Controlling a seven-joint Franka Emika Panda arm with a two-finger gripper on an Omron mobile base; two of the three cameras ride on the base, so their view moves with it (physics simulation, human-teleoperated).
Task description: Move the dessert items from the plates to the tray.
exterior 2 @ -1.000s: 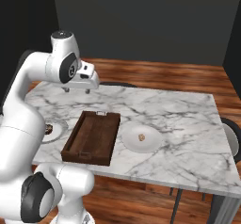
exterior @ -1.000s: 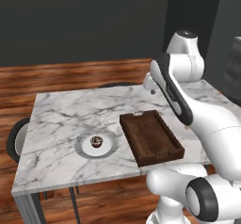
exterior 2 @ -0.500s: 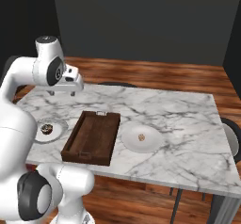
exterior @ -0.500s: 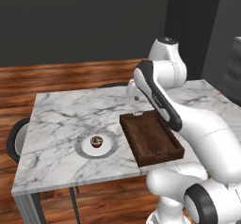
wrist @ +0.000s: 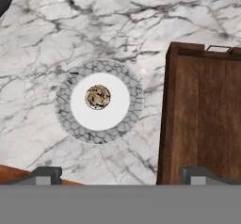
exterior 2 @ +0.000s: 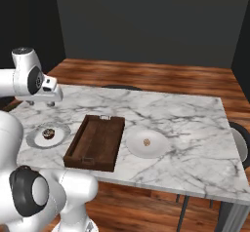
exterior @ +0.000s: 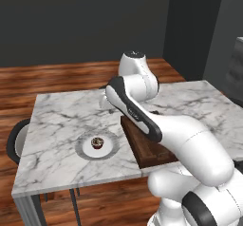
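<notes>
Spread wide and gripping nothing, the gripper (wrist: 120, 173) is seen in the hand view with one dark fingertip (wrist: 46, 173) at the lower left of the frame and the other at the lower right. Between and above them, marble table (wrist: 56, 25) is looked down upon. A plate (wrist: 99, 101) with a grey veined rim is found left of centre in that frame, and the cupcake (wrist: 98, 97) is seated on its white middle. Along the right of the frame the tray (wrist: 207, 115) is shown, just beside the plate but apart from it, with a metal handle at its upper end.

In the right base view, the hand (exterior 2: 46, 90) is held at the left of the frame, above the table's (exterior 2: 195, 128) far left part. Below it, at the left edge, the cupcake (exterior 2: 48, 133) is seen on its plate (exterior 2: 35, 139). The tray (exterior 2: 96, 142) is placed at lower centre, nothing lying on its dark floor. Just right of it, a second plate (exterior 2: 146, 144) is set, with the tan cookie (exterior 2: 146, 142) on its middle.

In the left base view, the cupcake (exterior: 98, 142) and its plate (exterior: 83, 149) are seen left of centre, and the tray (exterior: 144, 149) is partly hidden behind the white arm.
</notes>
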